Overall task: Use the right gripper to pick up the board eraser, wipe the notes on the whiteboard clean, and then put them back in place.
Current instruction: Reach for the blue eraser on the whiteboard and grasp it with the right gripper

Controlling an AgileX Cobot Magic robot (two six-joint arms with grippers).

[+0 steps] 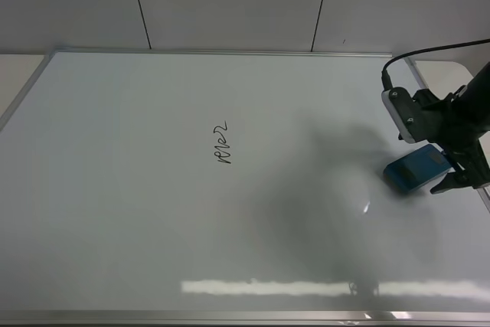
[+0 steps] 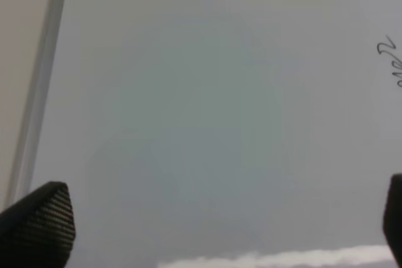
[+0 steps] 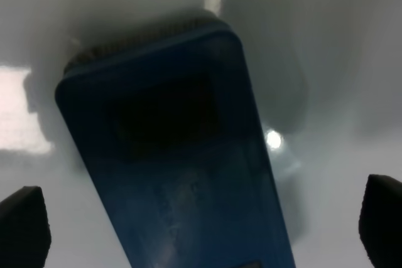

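Board eraser [image 1: 416, 168], teal-blue, lies flat on the whiteboard [image 1: 115, 204] near its right edge, well apart from the notes [image 1: 221, 144] at the middle. I read that black scribble as roughly "1o1e2", turned sideways. My right gripper [image 1: 449, 165] hangs over the eraser, jaws spread wide on either side of it, not touching. My left gripper [image 2: 217, 221] is likewise spread, over bare board near its left edge.

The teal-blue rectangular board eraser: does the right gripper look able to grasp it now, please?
Probably yes: the black two-fingered right gripper is open with the board eraser between its fingers, nothing blocking either side.
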